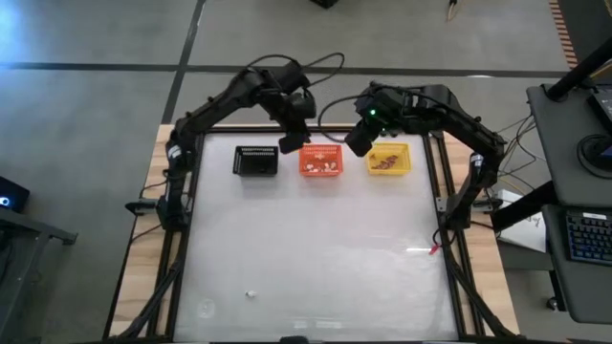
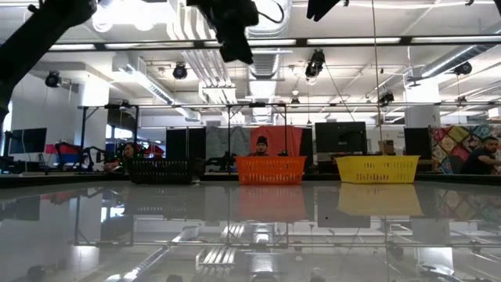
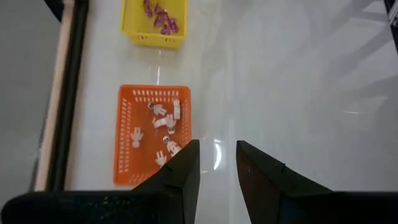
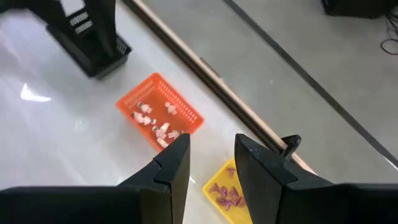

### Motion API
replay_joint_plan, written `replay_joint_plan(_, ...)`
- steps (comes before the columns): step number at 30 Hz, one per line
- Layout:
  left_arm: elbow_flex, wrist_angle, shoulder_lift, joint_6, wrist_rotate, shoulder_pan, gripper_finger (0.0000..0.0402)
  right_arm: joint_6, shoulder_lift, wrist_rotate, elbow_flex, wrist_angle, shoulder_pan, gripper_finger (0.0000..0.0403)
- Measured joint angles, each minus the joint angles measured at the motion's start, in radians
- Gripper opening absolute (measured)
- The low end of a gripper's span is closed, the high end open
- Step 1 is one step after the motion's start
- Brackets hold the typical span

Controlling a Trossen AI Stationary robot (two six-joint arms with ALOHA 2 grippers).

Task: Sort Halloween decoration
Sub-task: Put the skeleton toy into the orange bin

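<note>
High view shows you both grippers, left gripper (image 1: 293,143) and right gripper (image 1: 358,145), flanking the orange plastic basket (image 1: 321,161), jaws narrowly parted, empty.

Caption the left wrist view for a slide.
Open left gripper above the orange basket of white trinkets, yellow basket with purple pieces beyond.
</note>
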Motion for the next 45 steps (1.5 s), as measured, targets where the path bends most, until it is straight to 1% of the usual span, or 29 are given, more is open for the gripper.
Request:
replay_joint_plan(3, 0.000, -0.038, -0.035, 0.000, -0.010, 0.002, 0.0087, -0.002, 0.000, -0.009, -0.023, 0.000, 0.029, 0.0118)
replay_joint_plan(8, 0.000, -0.125, -0.094, -0.007, -0.013, 0.002, 0.0087, -0.003, 0.000, -0.127, -0.090, 0.027, 0.067, 0.0118)
replay_joint_plan(12, -0.001, -0.164, -0.145, -0.007, -0.013, -0.002, 0.0087, 0.006, 0.002, -0.159, -0.169, 0.103, 0.109, 0.0118)
replay_joint_plan(15, -0.008, -0.166, -0.187, -0.016, -0.012, -0.008, 0.0087, 0.011, 0.002, -0.168, -0.232, 0.168, 0.141, 0.0118)
replay_joint_plan(21, -0.021, -0.196, -0.266, -0.023, -0.012, -0.015, 0.0087, 0.054, 0.002, -0.241, -0.343, 0.361, 0.197, 0.0118)
replay_joint_plan(29, -0.057, -0.208, -0.405, -0.065, -0.009, -0.054, 0.0087, 0.064, 0.002, -0.378, -0.453, 0.566, 0.256, 0.0118)
replay_joint_plan(38, -0.142, -0.208, -0.570, -0.106, -0.009, -0.114, 0.0087, 0.256, 0.002, -0.393, -0.618, 0.934, 0.278, 0.0118)
replay_joint_plan(42, -0.208, -0.208, -0.643, -0.113, -0.009, -0.116, 0.0087, 0.356, 0.002, -0.393, -0.678, 1.040, 0.285, 0.0118)
replay_joint_plan(45, -0.273, -0.208, -0.693, -0.114, -0.009, -0.116, 0.0087, 0.378, 0.009, -0.395, -0.707, 1.086, 0.296, 0.0118)
